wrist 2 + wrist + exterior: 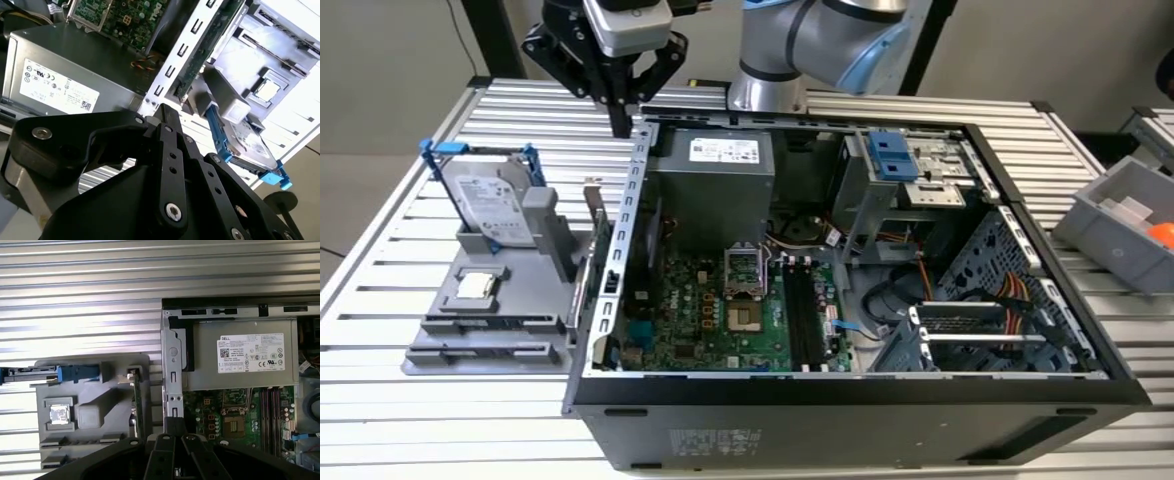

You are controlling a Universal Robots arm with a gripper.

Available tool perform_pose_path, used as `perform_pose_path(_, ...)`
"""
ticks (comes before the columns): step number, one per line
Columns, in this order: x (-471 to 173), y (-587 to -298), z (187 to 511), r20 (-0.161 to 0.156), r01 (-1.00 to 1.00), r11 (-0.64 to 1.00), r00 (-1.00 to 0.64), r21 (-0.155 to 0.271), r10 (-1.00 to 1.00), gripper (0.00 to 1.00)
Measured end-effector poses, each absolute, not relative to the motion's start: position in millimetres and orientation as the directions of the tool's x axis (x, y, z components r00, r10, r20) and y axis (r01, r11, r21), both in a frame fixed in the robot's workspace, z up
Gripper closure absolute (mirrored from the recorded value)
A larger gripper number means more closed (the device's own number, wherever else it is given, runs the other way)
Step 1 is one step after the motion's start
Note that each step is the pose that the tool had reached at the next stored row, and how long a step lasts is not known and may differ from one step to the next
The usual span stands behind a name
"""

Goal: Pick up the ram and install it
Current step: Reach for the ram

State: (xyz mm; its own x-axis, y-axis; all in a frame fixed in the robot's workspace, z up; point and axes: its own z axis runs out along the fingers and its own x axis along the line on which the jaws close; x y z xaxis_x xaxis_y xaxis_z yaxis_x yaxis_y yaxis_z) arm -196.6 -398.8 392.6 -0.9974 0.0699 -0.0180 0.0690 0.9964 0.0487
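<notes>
In the exterior view the gripper [624,127], fingers pinched together on nothing, is hovering at twelve o'clock from the ram [135,405], which is standing on edge in the grey holder [480,335] at nine o'clock of the open computer case [854,390]. The stick is looking light, stiff and fragile, likely best pinched across its flat faces at mid-length.

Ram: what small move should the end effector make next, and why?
Probably shift the end effector off the case wall toward the gray fixture and open it. The ram stands on edge there, ungrasped, while the end effector hangs shut and empty over the case's corner.
</notes>
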Motion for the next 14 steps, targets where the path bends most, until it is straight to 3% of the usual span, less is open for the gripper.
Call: perform_pose_path(14,-208.9,-398.8,392.7,-0.017,0.069,0.996,-0.997,0.049,0.070,1.00)
